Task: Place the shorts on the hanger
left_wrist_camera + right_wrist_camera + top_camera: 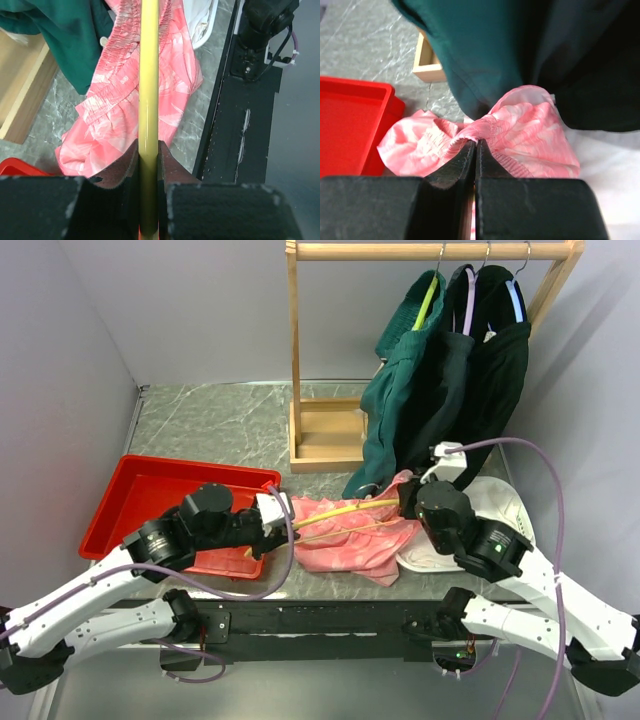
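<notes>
My left gripper (148,152) pinches the hanger (148,75) bar over the shorts (350,545), which lie at three o'clock of the red tray (105,515), and my right gripper (475,147) nips their waistband thinly, so I fear it slipping free.

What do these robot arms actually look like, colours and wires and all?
Both are built alike: the left arm and right arm have smooth white shells joined by round black joints. A thin purple cable loops loosely along each. The fingers are dark wedges tapering to a tip, set on grainy black blocks.
</notes>
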You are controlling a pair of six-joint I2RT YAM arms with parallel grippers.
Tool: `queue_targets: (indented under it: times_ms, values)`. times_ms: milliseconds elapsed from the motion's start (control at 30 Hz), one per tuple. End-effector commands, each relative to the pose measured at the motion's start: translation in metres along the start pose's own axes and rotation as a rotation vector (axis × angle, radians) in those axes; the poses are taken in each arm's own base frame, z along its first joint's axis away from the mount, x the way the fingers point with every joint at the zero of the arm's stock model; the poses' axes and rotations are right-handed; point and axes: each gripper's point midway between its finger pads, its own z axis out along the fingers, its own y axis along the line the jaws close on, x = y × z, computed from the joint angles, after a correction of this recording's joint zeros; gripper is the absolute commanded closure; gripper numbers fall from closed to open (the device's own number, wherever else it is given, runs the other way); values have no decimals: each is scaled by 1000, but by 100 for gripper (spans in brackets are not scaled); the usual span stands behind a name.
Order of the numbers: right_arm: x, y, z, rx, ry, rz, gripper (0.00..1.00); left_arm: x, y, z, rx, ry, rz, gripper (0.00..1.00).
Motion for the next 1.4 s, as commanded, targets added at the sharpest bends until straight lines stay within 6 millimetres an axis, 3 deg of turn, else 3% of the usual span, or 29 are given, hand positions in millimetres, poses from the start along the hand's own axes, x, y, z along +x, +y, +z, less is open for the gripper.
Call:
queue_targets:
  times_ms: [0,100,200,400,767,1033,1233,1367]
  values:
    - [-14,-19,-12,71,-68,127,100,-41,7,4,-33,-126,-11,96]
    - [-16,-37,-18,142,-86,142,100,-30,5,-1,-40,-79,-19,97]
    - [-17,-46,-20,187,-91,137,100,-32,4,-11,-52,-90,-12,98]
    - [-14,-26,-17,100,-55,136,100,-48,7,-18,-76,-191,24,99]
    - [-24,-10,-24,-17,-82,174,100,-47,-2,29,48,-194,39,99]
    - [-12,-7,-16,-20,-60,166,100,-45,-3,57,77,-209,8,99]
    - [3,2,-12,-79,-34,172,99,-22,-6,84,68,-158,-36,98]
    - [10,-3,-12,-83,-45,182,89,-8,-10,96,68,-111,-44,98]
